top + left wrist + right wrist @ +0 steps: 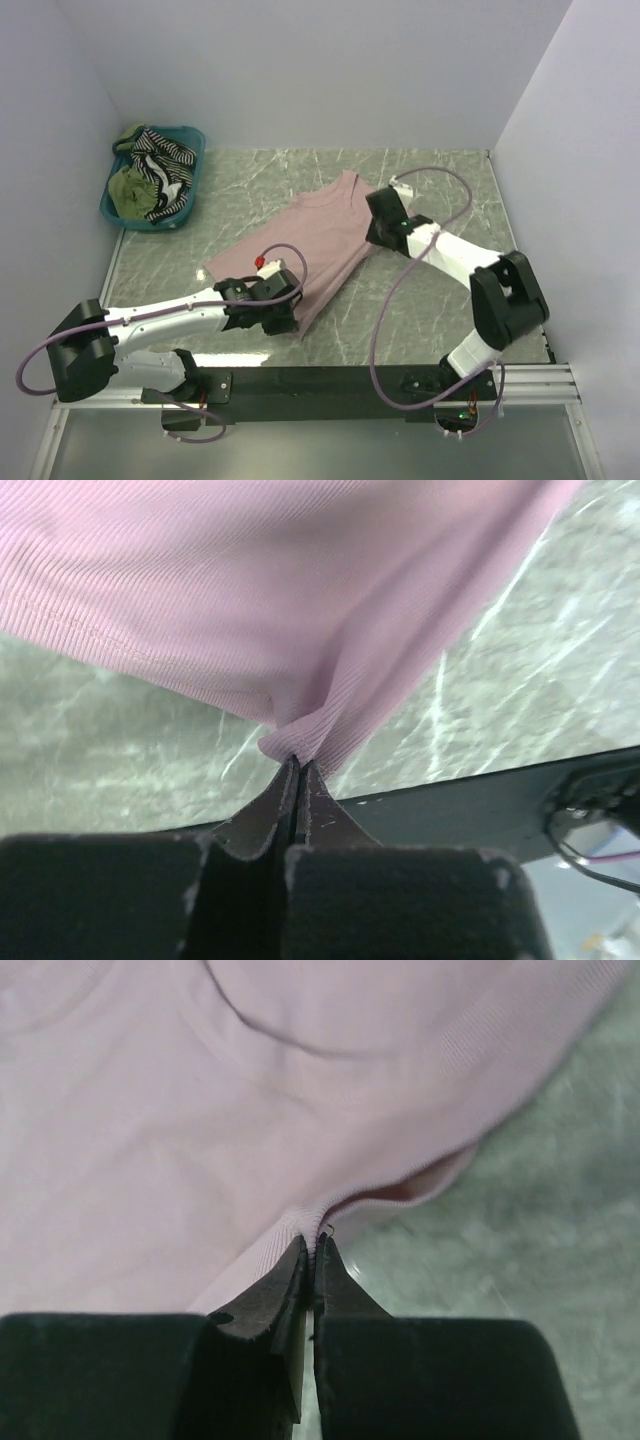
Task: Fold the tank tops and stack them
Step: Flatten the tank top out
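Note:
A dusty pink tank top (pixel 318 235) lies spread on the marble table. My left gripper (pixel 290 305) is shut on its near hem corner (pixel 298 742), and the cloth lifts away from the pinch. My right gripper (pixel 375 222) is shut on the top's right edge (pixel 318 1222), where the ribbed trim bunches between the tips. Olive green and black-and-white striped tank tops (pixel 150 175) sit piled in the basket at far left.
The teal plastic basket (pixel 190 138) stands in the far left corner against the white wall. A black rail (pixel 330 380) runs along the table's near edge, and purple cables loop over both arms.

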### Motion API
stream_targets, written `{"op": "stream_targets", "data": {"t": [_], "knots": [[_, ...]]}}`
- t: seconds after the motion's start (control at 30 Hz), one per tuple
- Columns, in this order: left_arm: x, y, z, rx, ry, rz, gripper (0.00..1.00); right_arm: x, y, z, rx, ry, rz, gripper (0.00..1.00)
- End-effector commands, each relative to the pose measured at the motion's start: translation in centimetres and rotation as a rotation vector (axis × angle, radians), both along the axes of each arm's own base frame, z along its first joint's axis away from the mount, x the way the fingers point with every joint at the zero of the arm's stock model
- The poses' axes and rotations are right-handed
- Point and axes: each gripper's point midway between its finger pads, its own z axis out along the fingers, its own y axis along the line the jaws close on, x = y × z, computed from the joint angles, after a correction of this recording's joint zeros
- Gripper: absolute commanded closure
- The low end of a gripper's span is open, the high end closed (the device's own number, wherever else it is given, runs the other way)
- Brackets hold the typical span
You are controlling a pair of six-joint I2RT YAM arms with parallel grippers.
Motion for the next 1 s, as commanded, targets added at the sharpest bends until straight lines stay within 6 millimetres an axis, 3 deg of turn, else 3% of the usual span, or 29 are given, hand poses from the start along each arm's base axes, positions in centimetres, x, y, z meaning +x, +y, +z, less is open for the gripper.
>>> {"op": "stream_targets", "data": {"t": [0.0, 0.13, 0.17, 0.3, 0.4, 0.47, 0.5, 0.63, 0.7, 0.73, 0.8, 0.83, 0.9, 0.97], "knots": [[1.2, -0.6, 0.9, -0.073, -0.013, -0.041, 0.99, 2.5, 1.2, 1.4, -0.041, -0.020, 0.026, 1.00], [2.1, 0.7, -0.3, -0.077, 0.015, -0.008, 0.99, 4.4, 3.3, 0.4, -0.082, 0.015, 0.062, 1.00], [2.4, 0.8, -0.3, -0.091, 0.015, -0.002, 0.99, 5.3, 4.0, 1.3, -0.076, -0.001, 0.067, 1.00], [3.5, 2.1, 0.0, -0.098, 0.013, 0.023, 0.99, 5.9, 5.1, 0.7, -0.094, 0.022, 0.087, 1.00], [3.5, 1.5, 1.0, -0.114, 0.006, -0.026, 0.99, 5.6, 5.1, 1.1, -0.087, 0.012, 0.088, 1.00], [2.7, 1.2, 1.0, -0.123, 0.034, -0.071, 0.99, 4.6, 4.4, 0.5, -0.090, 0.023, 0.085, 1.00], [2.2, 1.1, 1.0, -0.129, 0.047, -0.090, 0.99, 4.2, 4.2, 1.0, -0.082, 0.011, 0.081, 1.00], [-0.8, 1.6, -0.1, -0.118, 0.120, -0.141, 0.99, 1.1, 2.4, -1.3, -0.100, 0.065, 0.075, 1.00], [-2.1, 1.1, 0.1, -0.115, 0.130, -0.193, 0.99, 0.1, 2.1, -0.9, -0.073, 0.050, 0.070, 1.00], [-2.7, 1.0, 0.2, -0.107, 0.141, -0.217, 0.99, -1.3, 1.5, -2.0, -0.081, 0.073, 0.072, 1.00], [-3.8, 0.2, 0.5, -0.079, 0.142, -0.274, 0.99, -2.3, 0.9, -1.7, -0.060, 0.057, 0.058, 1.00], [-4.4, 0.2, 0.4, -0.060, 0.153, -0.297, 0.99, -3.6, 0.1, -2.8, -0.070, 0.080, 0.053, 1.00], [-5.7, -0.1, 0.1, -0.025, 0.166, -0.341, 0.99, -4.6, -0.3, -2.5, -0.048, 0.066, 0.044, 1.00], [-6.6, 0.4, -0.4, 0.006, 0.192, -0.353, 0.99, -6.5, -1.1, -3.7, -0.046, 0.095, 0.046, 1.00]]}}
